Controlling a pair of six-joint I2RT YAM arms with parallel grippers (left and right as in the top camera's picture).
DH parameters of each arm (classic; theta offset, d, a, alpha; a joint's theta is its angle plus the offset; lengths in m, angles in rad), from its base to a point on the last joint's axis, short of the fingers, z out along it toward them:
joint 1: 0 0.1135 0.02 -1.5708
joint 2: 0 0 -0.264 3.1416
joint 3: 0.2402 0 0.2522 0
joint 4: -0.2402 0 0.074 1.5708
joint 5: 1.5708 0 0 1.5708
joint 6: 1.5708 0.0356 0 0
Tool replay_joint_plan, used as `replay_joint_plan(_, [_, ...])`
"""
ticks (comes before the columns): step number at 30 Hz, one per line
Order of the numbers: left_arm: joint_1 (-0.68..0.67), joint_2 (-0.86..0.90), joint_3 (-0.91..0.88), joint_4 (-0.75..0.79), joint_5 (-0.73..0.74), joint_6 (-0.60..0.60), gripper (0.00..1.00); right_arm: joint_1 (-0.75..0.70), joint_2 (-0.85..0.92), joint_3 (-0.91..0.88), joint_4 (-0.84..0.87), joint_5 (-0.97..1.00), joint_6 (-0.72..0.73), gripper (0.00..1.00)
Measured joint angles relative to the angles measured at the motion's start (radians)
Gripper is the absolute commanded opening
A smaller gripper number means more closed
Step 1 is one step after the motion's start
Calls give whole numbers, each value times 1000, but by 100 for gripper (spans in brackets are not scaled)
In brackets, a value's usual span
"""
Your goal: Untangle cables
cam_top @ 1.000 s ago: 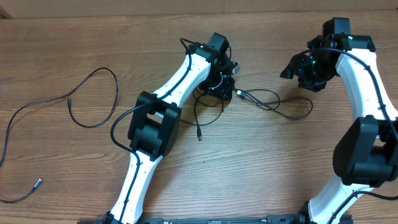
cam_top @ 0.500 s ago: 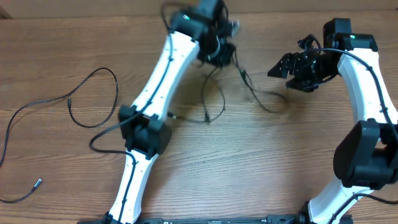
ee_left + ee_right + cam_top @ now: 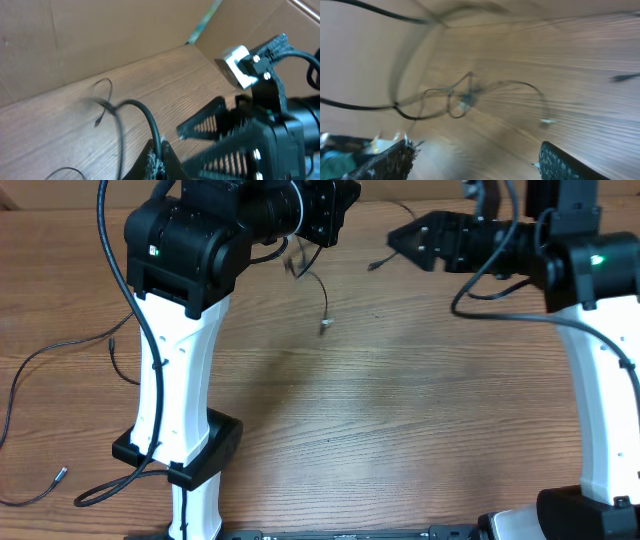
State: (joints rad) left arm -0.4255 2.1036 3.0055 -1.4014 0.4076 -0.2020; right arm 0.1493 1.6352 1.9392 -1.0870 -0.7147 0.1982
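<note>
Cables (image 3: 154, 125) dangling upper centre of overhead view, pinched shut in left gripper (image 3: 158, 159); right gripper (image 3: 472, 147) spread wide, empty. Right should catch free strand, draw apart slowly

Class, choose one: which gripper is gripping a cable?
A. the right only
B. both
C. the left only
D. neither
C: in the left wrist view the left gripper is pinched shut on a black cable, while the right gripper stands wide open with nothing between its fingers.
</note>
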Motion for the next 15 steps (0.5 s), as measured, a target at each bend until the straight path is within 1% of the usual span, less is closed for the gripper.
replay_joint_plan(3, [0, -1, -6, -4, 0, -18, 4, 40, 9, 0, 32, -3, 57, 78])
replay_joint_plan(8, [13, -23, -7, 10, 1, -50, 4, 90, 11, 0, 49, -2, 97, 77])
replay_joint_plan(11, [35, -42, -7, 10, 22, -70, 4, 115, 11, 0, 71, -2, 126, 74])
replay_joint_plan(15, [53, -54, -7, 10, 45, -85, 4, 138, 11, 0, 84, 40, 225, 74])
